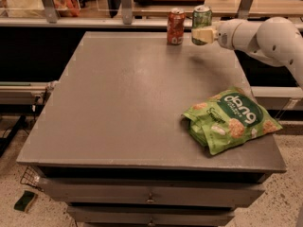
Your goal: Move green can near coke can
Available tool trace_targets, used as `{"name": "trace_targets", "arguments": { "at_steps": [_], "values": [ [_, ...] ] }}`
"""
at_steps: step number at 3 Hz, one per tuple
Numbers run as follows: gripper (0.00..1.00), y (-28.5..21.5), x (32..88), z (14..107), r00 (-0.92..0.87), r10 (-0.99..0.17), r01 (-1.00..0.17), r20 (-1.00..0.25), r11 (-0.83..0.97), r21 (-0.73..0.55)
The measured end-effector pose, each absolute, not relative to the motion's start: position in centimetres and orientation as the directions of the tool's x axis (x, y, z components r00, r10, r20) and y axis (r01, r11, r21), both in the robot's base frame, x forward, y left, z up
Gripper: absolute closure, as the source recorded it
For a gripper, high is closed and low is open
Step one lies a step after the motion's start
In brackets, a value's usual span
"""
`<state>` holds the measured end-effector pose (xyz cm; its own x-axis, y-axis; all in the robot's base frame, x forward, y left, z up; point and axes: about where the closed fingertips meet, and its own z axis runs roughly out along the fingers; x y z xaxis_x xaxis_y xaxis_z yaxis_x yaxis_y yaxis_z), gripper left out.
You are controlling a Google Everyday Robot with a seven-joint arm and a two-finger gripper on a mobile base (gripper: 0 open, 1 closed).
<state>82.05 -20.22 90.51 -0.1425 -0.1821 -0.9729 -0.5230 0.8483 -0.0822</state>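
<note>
A grey worktop (123, 108) is seen from its near edge, with drawers (151, 196) set below it. The coke can (175, 26) is stood upright at the far edge, a little right of the middle of that edge. The green can (202, 16) is found just beside it on the right, upright, with a narrow gap left between the two cans; no contact between them is seen. The middle part of the green can is covered by the gripper (203, 35), which is clamped around the can. The gripper is reached in from the right side, at the end of a white arm (265, 34) extended over the far right corner of the worktop. The base of the green can is seen below the gripper, but whether it is set on the worktop cannot be told. A flat green snack bag (232, 119) is laid near the near right corner, well apart from both cans. A green sponge (23, 200) is seen on the floor below the near left corner.
</note>
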Motion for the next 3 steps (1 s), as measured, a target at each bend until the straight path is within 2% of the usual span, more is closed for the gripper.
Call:
{"name": "trace_targets", "arguments": {
  "at_steps": [2,3],
  "values": [
    [0.56,-17.8,83.2,86.8,-0.199,-0.082,-0.603,-0.977,0.796,0.056],
    [0.33,-17.8,82.9,86.5,-0.209,-0.065,-0.609,-0.976,0.789,0.078]
  ]
}}
